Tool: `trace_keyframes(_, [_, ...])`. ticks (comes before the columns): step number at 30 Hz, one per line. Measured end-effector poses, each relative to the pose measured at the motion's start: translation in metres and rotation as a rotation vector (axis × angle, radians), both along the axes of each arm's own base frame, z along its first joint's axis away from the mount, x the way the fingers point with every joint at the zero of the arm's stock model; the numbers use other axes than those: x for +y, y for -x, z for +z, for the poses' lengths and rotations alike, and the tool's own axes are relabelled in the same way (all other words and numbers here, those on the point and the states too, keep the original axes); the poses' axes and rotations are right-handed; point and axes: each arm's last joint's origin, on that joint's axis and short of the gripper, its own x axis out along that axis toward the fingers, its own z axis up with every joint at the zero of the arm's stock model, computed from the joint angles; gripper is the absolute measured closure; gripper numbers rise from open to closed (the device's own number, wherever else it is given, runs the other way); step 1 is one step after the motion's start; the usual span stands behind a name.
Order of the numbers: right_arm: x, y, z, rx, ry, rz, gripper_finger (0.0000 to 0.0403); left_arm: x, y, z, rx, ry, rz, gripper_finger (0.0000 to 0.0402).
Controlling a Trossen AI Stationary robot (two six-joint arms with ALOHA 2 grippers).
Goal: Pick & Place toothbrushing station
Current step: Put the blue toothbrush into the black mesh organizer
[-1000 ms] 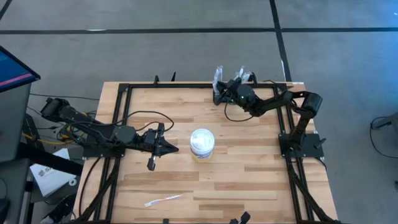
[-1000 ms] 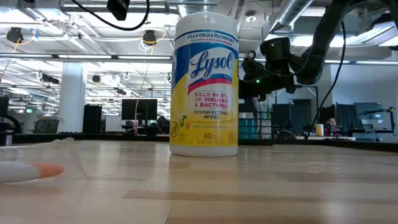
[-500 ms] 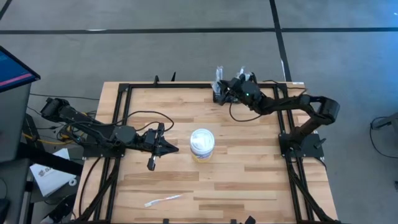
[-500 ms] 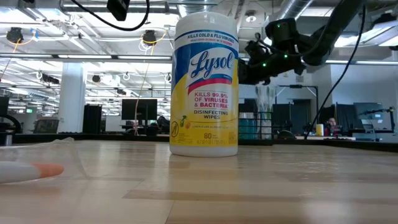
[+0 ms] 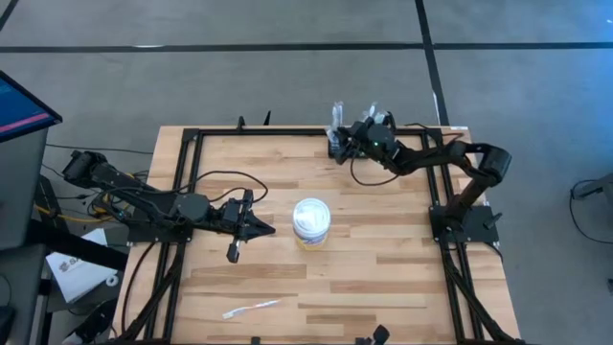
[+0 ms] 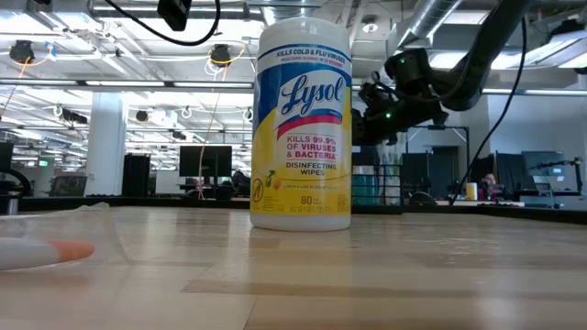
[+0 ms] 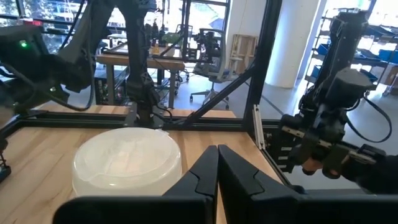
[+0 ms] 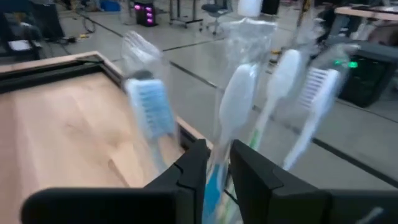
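Observation:
The toothbrushing station (image 5: pixel 335 149), a small black rack, stands at the table's far edge and is mostly hidden under my right gripper (image 5: pixel 343 144). Several plastic-wrapped toothbrushes (image 5: pixel 335 115) stand upright in it. In the right wrist view my right gripper (image 8: pixel 217 165) is nearly shut, with a white wrapped toothbrush (image 8: pixel 238 102) running down between its fingers. My left gripper (image 5: pixel 251 227) hovers shut, just left of the round white tub (image 5: pixel 311 220), holding nothing. My right gripper has the wrapped white toothbrush's handle (image 8: pixel 216 179) pinched between its two fingers, below the brush head. The fingers come nearly level from the table's right side and lie across the handle. The toothbrush stands upright; the fingers hide its lower end.
The Lysol wipes tub (image 6: pixel 303 124) stands mid-table. One wrapped toothbrush (image 5: pixel 251 308) lies near the front left edge. A black frame rail (image 5: pixel 287 132) runs along the far edge beside the station. Bare wood lies between the tub and the station.
My right gripper has risen a little beside the station, tipped closer to level, and then sunk partway back. The toothbrushes have stayed standing in place.

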Motion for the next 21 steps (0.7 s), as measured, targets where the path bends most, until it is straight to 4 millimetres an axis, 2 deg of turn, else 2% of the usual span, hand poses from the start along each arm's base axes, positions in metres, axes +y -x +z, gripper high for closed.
trace_keyframes(3, [0.000,0.001,0.004,-0.012,0.001,0.022,0.0319,0.000,0.000,0.000,0.000,-0.001,0.000,0.0400])
trace_keyframes(12, [0.000,0.003,0.000,0.036,-0.018,-0.023,0.0212,0.000,0.000,0.000,0.001,-0.001,0.000,0.0400])
trace_keyframes(21, [0.005,0.010,0.020,0.022,0.006,-0.038,0.0194,0.000,0.000,0.000,0.001,-0.001,0.000,0.0400])
